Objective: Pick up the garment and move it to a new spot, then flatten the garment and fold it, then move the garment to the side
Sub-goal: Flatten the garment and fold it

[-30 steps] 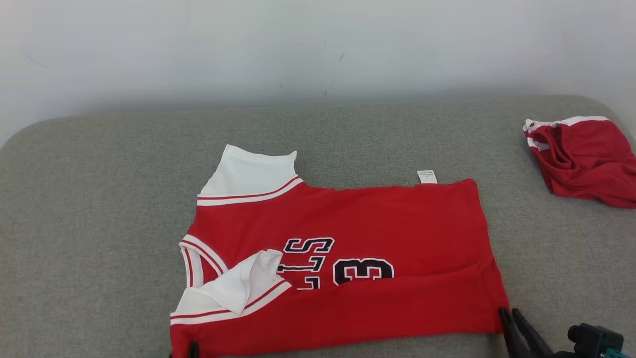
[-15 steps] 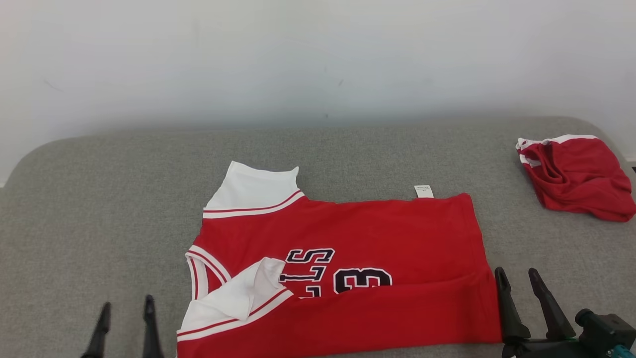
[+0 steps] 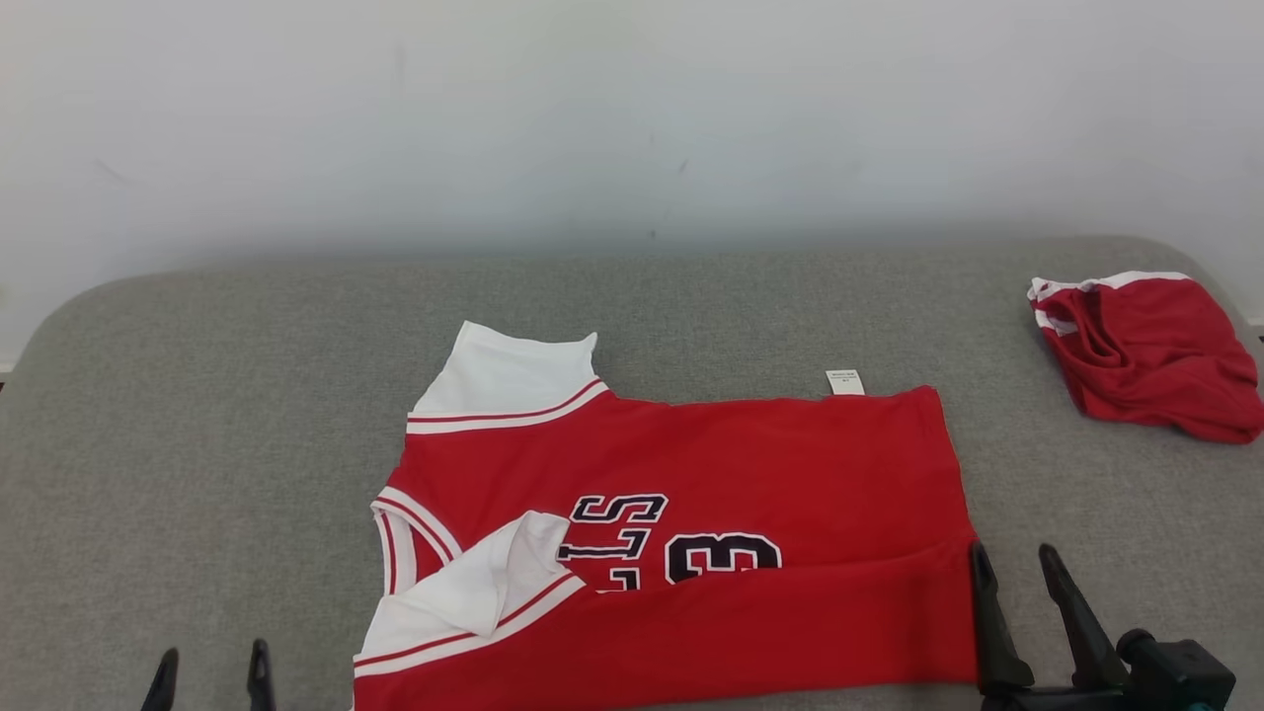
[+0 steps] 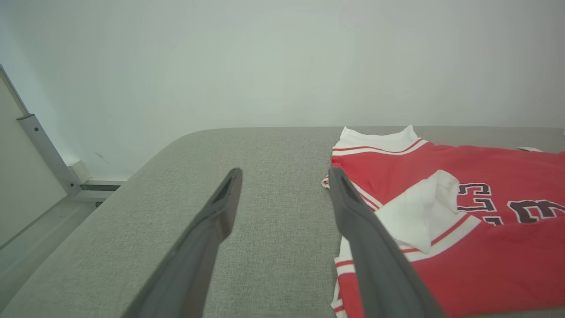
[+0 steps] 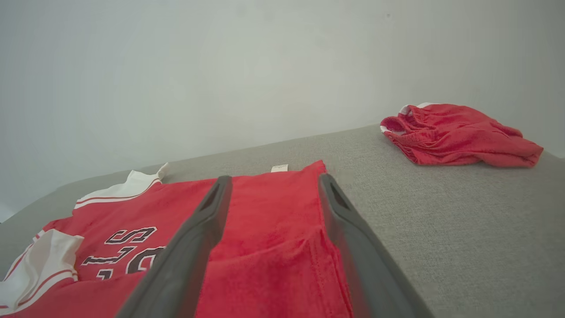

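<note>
Both pincers are spread wide and hold nothing. My left gripper (image 3: pixel 210 679) hovers over bare cushion just left of the garment (image 3: pixel 691 454), and my right gripper (image 3: pixel 1013 563) sits at its near right corner. The garment, a red jersey with white sleeves, lies sideways in the middle of the surface, collar end to my left. Its near long edge is already turned up into a band across the number. I judge the fold is part done and the far long edge comes next. To do it well, I would first smooth the near sleeve (image 3: pixel 474 588), which lies rumpled over the chest. Then I would pinch the far edge at both ends together, near the little label (image 3: pixel 844 381) and by the far sleeve (image 3: pixel 504 375), and bring it toward me level so the crease runs parallel. The surface is a grey woven cushion (image 3: pixel 197 415) with rounded corners that looks soft, so I would press lightly. A plain white wall (image 3: pixel 632 118) stands behind it. A second red bundle (image 3: pixel 1150 360) lies well apart at the far right.
</note>
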Tool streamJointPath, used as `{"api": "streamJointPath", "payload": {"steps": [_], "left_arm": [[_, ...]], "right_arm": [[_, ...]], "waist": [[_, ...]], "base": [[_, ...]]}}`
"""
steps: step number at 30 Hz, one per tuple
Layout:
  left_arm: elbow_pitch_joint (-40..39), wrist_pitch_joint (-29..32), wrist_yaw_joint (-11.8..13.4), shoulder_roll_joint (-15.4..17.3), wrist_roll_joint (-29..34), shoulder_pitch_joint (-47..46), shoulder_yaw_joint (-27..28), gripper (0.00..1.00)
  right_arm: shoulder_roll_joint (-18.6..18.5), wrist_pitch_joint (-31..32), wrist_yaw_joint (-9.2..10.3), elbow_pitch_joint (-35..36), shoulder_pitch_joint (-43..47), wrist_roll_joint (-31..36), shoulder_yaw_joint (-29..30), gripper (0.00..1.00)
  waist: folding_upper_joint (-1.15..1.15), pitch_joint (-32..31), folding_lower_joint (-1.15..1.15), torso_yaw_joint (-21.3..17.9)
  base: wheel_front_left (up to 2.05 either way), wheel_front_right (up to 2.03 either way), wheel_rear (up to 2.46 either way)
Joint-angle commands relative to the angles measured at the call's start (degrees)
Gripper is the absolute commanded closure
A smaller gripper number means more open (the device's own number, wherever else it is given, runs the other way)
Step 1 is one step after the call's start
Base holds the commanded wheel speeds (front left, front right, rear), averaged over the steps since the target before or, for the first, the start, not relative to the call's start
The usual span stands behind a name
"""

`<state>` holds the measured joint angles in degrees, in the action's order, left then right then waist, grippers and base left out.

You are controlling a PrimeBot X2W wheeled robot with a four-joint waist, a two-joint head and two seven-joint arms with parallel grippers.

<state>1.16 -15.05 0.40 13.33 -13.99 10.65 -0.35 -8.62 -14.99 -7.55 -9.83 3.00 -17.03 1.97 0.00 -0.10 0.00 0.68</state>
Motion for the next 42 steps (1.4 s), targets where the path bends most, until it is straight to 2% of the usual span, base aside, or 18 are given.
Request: {"api": "streamJointPath", "payload": {"steps": [1, 5, 9, 13, 18, 24, 27, 33, 42], "left_arm": [[0.3, -0.1, -0.4, -0.5, 0.3, 0.8, 0.9, 0.00], [1.3, -0.2, -2.0, -2.0, 0.8, 0.0, 2.8, 0.00], [2.0, -0.1, -3.7, -1.3, 2.2, -5.0, 3.2, 0.00], [4.2, -0.1, -5.4, 1.0, 2.5, -12.8, 2.5, 0.00], [7.9, 2.0, -7.3, 5.6, 0.6, -25.9, 0.0, 0.00], [13.5, 6.9, -8.0, 9.7, -4.1, -40.6, -2.9, 0.00], [17.3, 11.5, -7.8, 13.0, -8.0, -47.8, -7.8, 0.00], [22.6, 14.8, -7.8, 16.0, -13.1, -54.4, -12.6, 0.00], [33.5, 17.8, -7.8, 16.1, -15.8, -60.5, -17.8, 0.00]], "right_arm": [[0.3, -0.2, 0.17, -0.4, 0.5, 0.1, 0.6, 0.00], [0.1, -0.2, 0.17, -1.5, -1.1, -0.1, 0.3, 0.00], [-1.6, -0.2, 0.17, -3.9, -5.8, -1.1, -1.0, 0.00], [-3.4, 0.1, 0.17, -8.1, -14.1, -2.5, -3.4, 0.00], [-4.9, 0.4, 0.17, -14.2, -25.1, -4.5, -6.0, 0.00], [-5.1, 1.8, 0.17, -23.0, -37.1, -5.5, -9.5, 0.00], [-4.9, 2.3, 0.17, -28.0, -43.2, -6.1, -12.1, 0.00], [-4.6, 2.0, 0.17, -32.8, -48.7, -7.2, -14.8, 0.00], [-4.3, 1.5, 0.17, -37.8, -53.5, -8.8, -20.7, 0.00]], "waist": [[0.00, 0.3, 0.00, -0.2], [0.00, 1.7, 0.00, -1.1], [0.00, 4.1, 0.00, -2.5], [0.00, 7.6, 0.00, -4.6], [0.00, 12.5, 0.00, -7.0], [0.00, 18.0, 0.00, -9.8], [0.00, 21.0, 0.00, -11.3], [0.00, 24.1, 0.00, -12.5], [0.00, 25.9, 0.00, -13.9]], "base": [[0.00, 0.00, 0.00], [0.00, 0.00, 0.00], [0.00, 0.00, 0.00], [0.00, 0.00, 0.00], [0.00, 0.00, 0.00], [0.00, 0.00, 0.00], [0.00, 0.00, 0.00], [0.00, 0.00, 0.00], [0.00, 0.00, 0.00]]}}
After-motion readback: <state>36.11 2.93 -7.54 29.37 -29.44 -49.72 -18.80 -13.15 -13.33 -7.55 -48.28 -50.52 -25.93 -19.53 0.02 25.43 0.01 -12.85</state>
